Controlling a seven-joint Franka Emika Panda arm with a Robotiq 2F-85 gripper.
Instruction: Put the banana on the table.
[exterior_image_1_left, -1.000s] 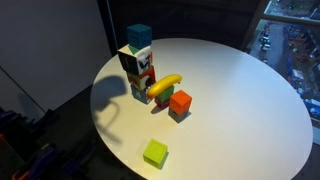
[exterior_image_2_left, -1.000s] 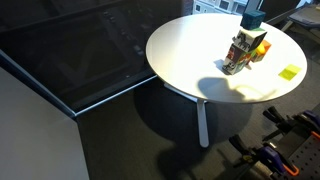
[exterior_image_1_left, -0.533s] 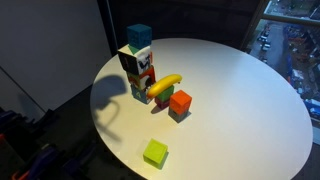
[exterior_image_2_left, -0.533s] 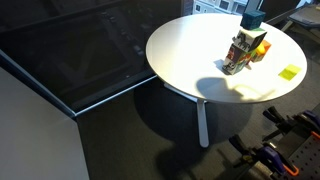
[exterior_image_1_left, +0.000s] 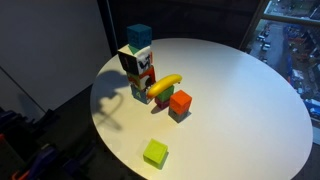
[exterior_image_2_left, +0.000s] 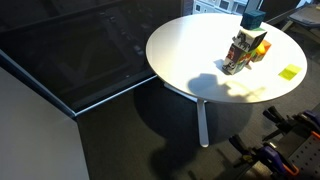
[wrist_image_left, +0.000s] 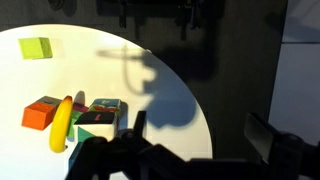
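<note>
The banana (exterior_image_1_left: 165, 85) does not lie on the tabletop (exterior_image_1_left: 240, 90) yet. It rests raised on low blocks at the foot of the block tower (exterior_image_1_left: 137, 62), on the side of the tower that faces the orange-red block (exterior_image_1_left: 180, 102), and it lies just clear of that block; what exactly carries it I cannot tell. A teal cube (exterior_image_1_left: 139, 37) tops the tower. The yellow-green cube (exterior_image_1_left: 154, 153) lies alone, well apart from the tower, near the table edge.

In the wrist view the banana (wrist_image_left: 62, 123) is at the left, with the tower blocks (wrist_image_left: 100, 112) just beside it. The gripper (wrist_image_left: 198, 133) hangs apart from the tower, out toward the tabletop rim, with its jaws spread wide and nothing between them. So the banana lies to the left of the gripper in this view, and its long axis runs nearly up and down the picture, across the line between the jaws. I judge the gripper must travel sideways toward the tower, and little turning is needed
</note>
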